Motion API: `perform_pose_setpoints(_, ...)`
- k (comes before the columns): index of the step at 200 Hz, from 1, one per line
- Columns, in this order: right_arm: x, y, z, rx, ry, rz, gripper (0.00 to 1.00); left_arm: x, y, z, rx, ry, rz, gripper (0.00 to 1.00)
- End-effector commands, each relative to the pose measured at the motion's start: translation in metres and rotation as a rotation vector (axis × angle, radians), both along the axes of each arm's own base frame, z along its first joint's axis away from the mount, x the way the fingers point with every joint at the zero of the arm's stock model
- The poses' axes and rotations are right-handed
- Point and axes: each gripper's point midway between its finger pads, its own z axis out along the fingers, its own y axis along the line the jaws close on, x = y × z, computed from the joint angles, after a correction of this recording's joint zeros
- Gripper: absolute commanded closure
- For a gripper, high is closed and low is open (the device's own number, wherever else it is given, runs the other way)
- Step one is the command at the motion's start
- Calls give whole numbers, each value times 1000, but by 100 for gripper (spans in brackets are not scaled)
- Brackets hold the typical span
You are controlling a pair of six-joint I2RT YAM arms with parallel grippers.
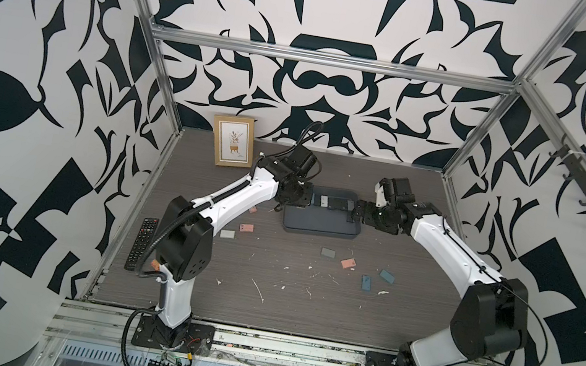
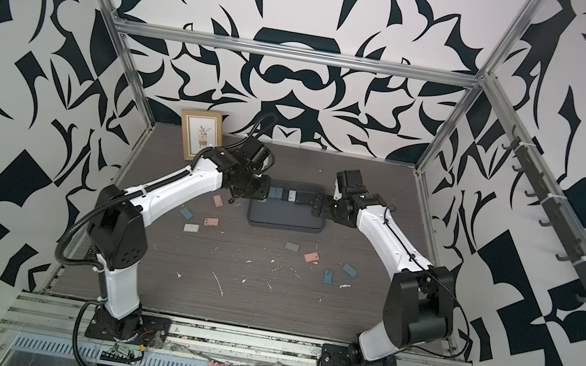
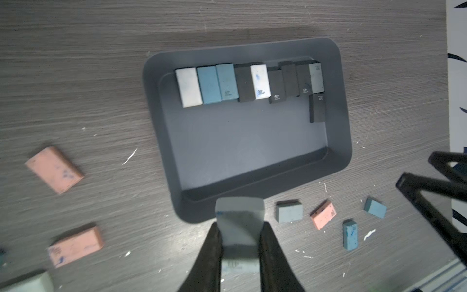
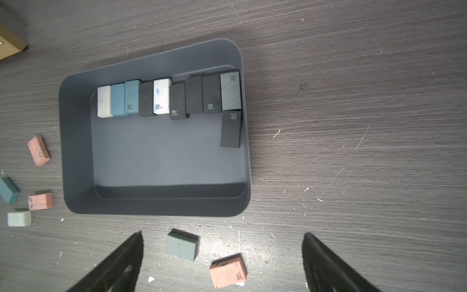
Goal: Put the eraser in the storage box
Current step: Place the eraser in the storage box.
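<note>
The left gripper [image 3: 240,227] was clamped across the sides of a pale grey rectangular rubber eraser [image 3: 238,212]. The eraser hung in the air above the rim of the shallow slate-grey plastic storage box [image 3: 337,113], not yet inside it. That grip left the block's far end free, which I judge suited lowering it flat onto the tray floor.

A row of white, blue, black and grey erasers [image 3: 249,82] already lined 1 long wall. With 1 black block [image 3: 317,108] starting a 2nd row, most of the floor lay bare for the drop.

The right gripper [image 4: 222,236] hovered at the box's other end, jaws wide apart and holding nothing. A grey-green eraser [image 4: 182,246] and a salmon-pink eraser [image 4: 228,270] lay on the dark wood-grain table [image 1: 265,288] beneath it.

In both top views the 2 wrists faced each other across the box, near enough that they might crowd each other. A wooden picture frame [image 1: 231,145] and a black remote control [image 1: 141,243] stood well clear.
</note>
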Motion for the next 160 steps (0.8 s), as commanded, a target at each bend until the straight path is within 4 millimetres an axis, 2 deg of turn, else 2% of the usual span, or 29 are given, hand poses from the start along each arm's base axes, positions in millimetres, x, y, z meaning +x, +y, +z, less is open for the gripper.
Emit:
perform_pose_setpoints(1, 6, -3, 30, 31, -61, -9, 1, 6, -27, -2, -49, 28, -51, 82)
perform_pose_setpoints(49, 10, -29, 30, 85, -48, -88, 1, 29, -80, -28, -145, 64, -76, 81)
perform_pose_setpoints(98, 8, -48, 26, 111, -39, -141, 1, 33, -125, -55, -186, 70, -116, 81)
perform_pose_setpoints(126, 6, -54, 22, 118, -35, -154, 1, 33, -139, -73, -183, 70, -126, 81)
perform_pose_setpoints(160, 5, -54, 19, 127, -30, -153, 1, 38, -145, -89, -184, 69, -113, 81)
